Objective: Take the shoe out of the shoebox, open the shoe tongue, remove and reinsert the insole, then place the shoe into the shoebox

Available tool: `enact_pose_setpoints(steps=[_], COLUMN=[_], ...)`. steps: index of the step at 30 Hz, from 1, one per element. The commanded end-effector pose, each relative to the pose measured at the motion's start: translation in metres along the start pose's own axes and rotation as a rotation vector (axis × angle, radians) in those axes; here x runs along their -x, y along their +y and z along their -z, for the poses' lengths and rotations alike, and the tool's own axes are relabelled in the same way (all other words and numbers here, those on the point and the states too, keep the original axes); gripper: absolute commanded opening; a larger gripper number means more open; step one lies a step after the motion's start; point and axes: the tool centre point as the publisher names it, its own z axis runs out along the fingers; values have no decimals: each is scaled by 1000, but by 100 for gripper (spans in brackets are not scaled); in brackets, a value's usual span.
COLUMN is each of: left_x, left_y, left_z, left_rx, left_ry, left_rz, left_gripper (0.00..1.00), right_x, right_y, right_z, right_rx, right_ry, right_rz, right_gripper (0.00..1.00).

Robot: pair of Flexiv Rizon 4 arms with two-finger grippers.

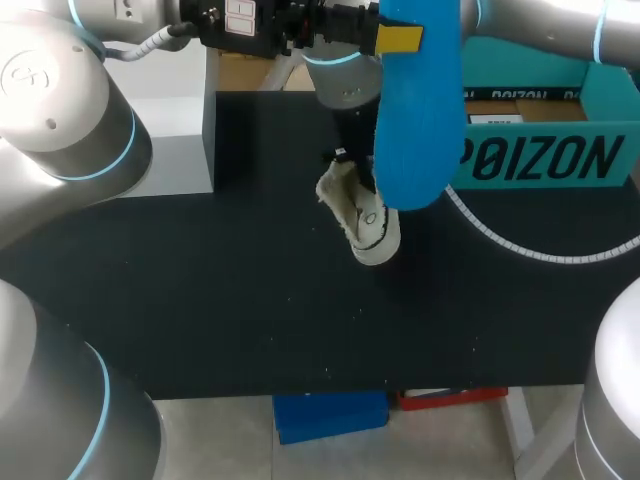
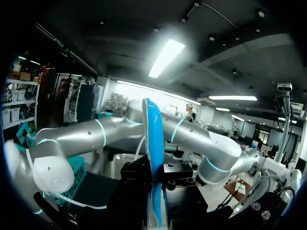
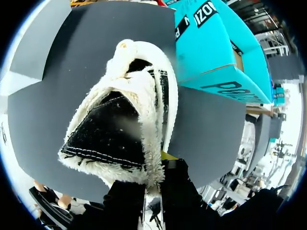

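Step, by judgement: reinserting insole (image 1: 415,110). Clamping it aloft in left gripper (image 2: 158,179); clamping shoe (image 1: 365,225) by its collar in right gripper (image 3: 153,184), mid tabletop (image 1: 200,290) toward far edge, near shoebox (image 1: 540,160). Next likely calling for lowering insole toe-first into opening.

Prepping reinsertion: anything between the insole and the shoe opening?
The shoe's tongue. The left pincer holds the insole aloft. The right pincer holds the shoe near the insole's lower end. In the right wrist view the tongue lies across the shoe's mouth.
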Motion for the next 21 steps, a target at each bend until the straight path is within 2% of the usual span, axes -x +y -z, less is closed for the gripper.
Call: enact_pose_setpoints(steps=[1,11,21], left_x=[1,1,1], left_y=[1,1,1], left_z=[-2,-2,-2], left_rx=[-2,-2,-2], left_ry=[-1,-1,-1], left_rz=[-1,-1,-1], left_gripper=[0,0,0], right_x=[-14,-35,-54], right_y=[9,11,15], right_z=[-2,-2,6], right_rx=[-80,-64,28], right_ry=[-1,34,118], right_rz=[-553,-532,-402], right_gripper=[0,0,0])
